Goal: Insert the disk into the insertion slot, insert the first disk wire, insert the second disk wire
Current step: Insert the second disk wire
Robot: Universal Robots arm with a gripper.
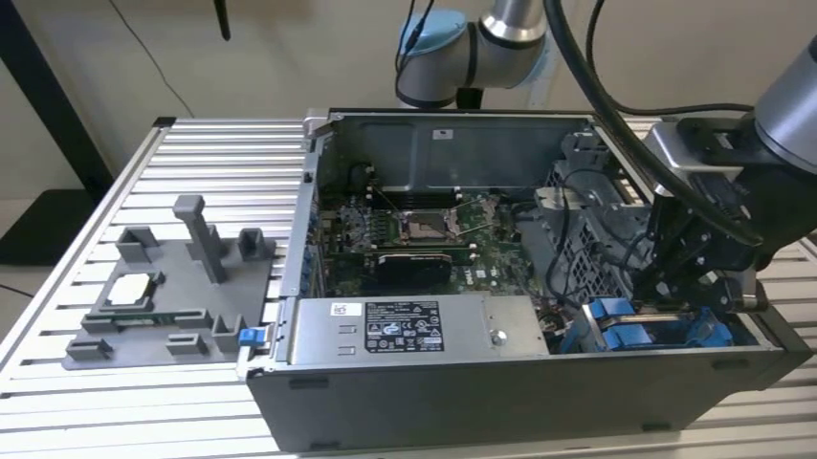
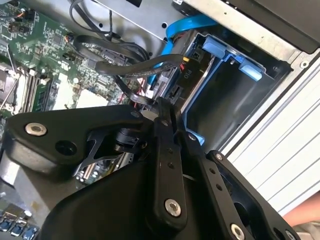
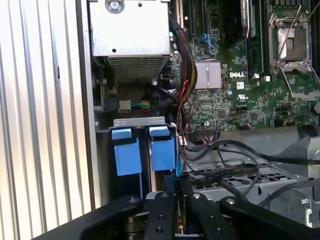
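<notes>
Green motherboard (image 1: 422, 225) with a silver socket; grey power-supply box (image 1: 408, 330) bearing a white sticker at six o'clock; bright blue drive frames (image 3: 142, 150); black gripper (image 2: 162, 107); ribbed silver table (image 1: 191, 172).

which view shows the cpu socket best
The first wrist view: the cpu socket is close, its metal frame and lever plain. The exterior view shows it small, mid-board. The second wrist view catches only its edge.

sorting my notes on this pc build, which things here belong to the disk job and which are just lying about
Job in hand: gripper; drive cage with blue tabs; black wires beside the gripper.

Lying about: power-supply box; CPU socket; grey fixture at the exterior view's left.
</notes>
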